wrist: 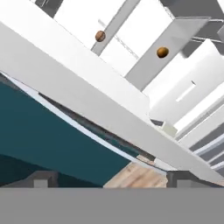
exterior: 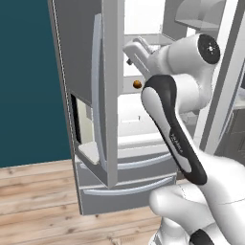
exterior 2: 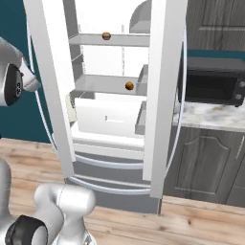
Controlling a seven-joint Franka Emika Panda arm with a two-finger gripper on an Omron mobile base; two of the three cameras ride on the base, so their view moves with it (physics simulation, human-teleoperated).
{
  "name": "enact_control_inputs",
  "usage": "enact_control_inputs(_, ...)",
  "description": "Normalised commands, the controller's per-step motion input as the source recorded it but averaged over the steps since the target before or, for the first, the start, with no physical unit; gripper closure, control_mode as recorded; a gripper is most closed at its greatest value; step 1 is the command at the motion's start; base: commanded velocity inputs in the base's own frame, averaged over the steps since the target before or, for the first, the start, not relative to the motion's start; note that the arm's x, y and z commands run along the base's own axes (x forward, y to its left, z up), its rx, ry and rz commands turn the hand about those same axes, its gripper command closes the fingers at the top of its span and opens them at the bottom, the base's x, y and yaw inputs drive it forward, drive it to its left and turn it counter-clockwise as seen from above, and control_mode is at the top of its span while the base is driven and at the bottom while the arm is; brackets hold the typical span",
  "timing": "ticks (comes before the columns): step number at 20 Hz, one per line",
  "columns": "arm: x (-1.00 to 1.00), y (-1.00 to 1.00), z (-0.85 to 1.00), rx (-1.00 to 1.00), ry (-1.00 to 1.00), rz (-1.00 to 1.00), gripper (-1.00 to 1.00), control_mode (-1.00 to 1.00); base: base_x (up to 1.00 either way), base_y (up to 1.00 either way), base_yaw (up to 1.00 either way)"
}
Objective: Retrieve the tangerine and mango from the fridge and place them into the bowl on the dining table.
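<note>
Teal wall and pale wood floor frame the fridge (exterior 2: 115, 119), which stands with both doors swung wide. At the bottom of the hand view the gripper (wrist: 111, 178) shows two dark tips set far apart with nothing between them, close to the edge of the left door (wrist: 87, 105). Beyond that door, inside the white interior, the tangerine (wrist: 162, 52) rests on a shelf, and a second small brownish ball (wrist: 100, 36) sits farther off; what it is cannot be made out. Right of the fridge, a microwave (exterior 2: 213, 87) sits on a counter (exterior 2: 210, 117).
</note>
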Motion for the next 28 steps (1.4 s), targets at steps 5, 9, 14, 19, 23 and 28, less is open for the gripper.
enact_control_inputs(5,0.00,-0.57,-0.02,0.53,0.00,-0.08,-1.00,-1.00,0.00,0.00,0.00)
enact_control_inputs(9,0.12,-0.52,0.02,0.37,0.23,-0.04,-1.00,-1.00,0.00,0.00,0.00)
enact_control_inputs(14,0.12,-0.23,0.11,0.17,0.36,0.00,-1.00,-1.00,0.00,0.00,0.00)
enact_control_inputs(19,0.18,-0.03,0.11,0.12,0.31,0.00,-1.00,-1.00,0.00,0.00,0.00)
enact_control_inputs(23,0.18,0.00,-0.20,0.03,-0.08,0.00,-1.00,-1.00,0.00,0.00,0.00)
enact_control_inputs(28,0.20,0.00,-0.25,0.00,-0.15,0.00,-1.00,-1.00,0.00,0.00,0.00)
